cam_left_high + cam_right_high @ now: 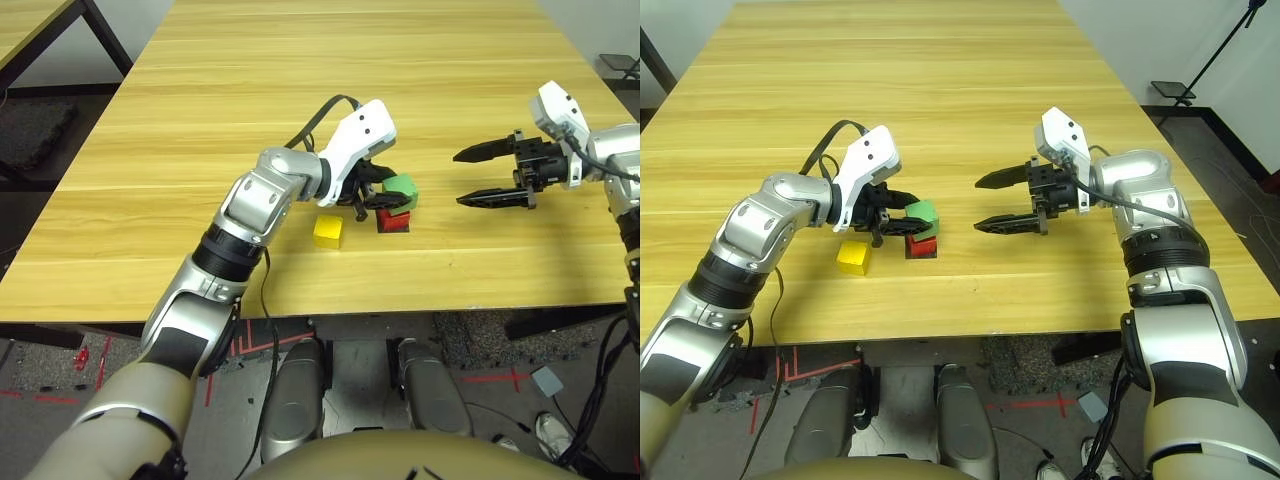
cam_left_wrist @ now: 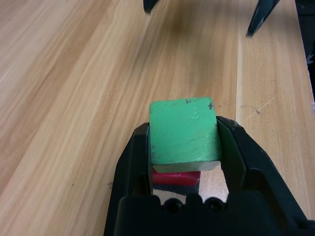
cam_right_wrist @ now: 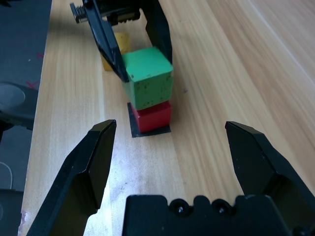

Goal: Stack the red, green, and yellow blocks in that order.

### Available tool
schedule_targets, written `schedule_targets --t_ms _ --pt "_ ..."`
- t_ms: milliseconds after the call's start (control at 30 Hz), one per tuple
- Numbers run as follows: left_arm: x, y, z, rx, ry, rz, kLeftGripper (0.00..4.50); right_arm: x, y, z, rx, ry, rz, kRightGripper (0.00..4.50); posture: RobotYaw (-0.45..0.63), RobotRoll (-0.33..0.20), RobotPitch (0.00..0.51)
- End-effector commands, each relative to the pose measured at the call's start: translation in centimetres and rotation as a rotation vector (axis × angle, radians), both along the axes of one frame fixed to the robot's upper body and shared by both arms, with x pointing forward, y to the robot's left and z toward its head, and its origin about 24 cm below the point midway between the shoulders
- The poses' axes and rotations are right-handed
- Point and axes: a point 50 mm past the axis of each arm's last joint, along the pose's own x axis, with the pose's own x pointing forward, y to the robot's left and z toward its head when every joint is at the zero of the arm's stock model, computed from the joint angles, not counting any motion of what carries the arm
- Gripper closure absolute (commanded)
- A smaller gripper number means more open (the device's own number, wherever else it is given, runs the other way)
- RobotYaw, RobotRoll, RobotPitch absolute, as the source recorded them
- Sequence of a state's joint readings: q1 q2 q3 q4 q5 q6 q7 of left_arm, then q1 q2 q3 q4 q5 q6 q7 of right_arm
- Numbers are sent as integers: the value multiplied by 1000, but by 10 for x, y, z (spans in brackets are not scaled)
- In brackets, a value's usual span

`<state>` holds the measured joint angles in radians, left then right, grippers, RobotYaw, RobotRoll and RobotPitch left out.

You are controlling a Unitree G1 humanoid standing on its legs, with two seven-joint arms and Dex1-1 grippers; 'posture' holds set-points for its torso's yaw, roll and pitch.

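Left hand [image 2: 184, 147] pinches green block [image 2: 183, 129].

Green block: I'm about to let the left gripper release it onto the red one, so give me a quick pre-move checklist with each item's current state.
1. Left gripper shut on green block: ok.
2. Green block over red block: ok.
3. Green fully seated and square on red: cannot tell; it looks slightly offset.
4. Red block on the black square patch: ok.
5. Right gripper open and apart from the stack: ok.
6. Yellow block free on the table, beside the stack: ok.
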<state>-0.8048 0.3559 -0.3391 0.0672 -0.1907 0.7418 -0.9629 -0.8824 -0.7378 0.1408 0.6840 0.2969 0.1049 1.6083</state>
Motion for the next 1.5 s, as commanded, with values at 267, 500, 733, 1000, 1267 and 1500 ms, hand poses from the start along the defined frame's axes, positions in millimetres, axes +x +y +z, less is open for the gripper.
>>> schedule_targets --t_ms 267,500,733,1000,1267,1500 --pt "0 1 -14 27 5 -27 2477 -4 -2 -1 19 4 -6 0 199 0 133" --pt "2 -1 -14 20 -5 -33 2477 -5 -3 -2 21 8 -9 0 191 -1 134" --pt "5 -5 -10 2 -20 -43 2477 -6 -5 -3 18 16 -16 0 190 -2 138" --pt "6 -1 -9 26 -62 -60 981 -5 -3 -4 23 17 -13 0 200 -4 133" --pt "-14 38 14 114 -80 -79 32 -2 1 -1 25 10 -1 0 224 -9 123" --pt "-50 88 1 296 13 -122 32 2 5 0 23 6 6 0 254 -15 111"
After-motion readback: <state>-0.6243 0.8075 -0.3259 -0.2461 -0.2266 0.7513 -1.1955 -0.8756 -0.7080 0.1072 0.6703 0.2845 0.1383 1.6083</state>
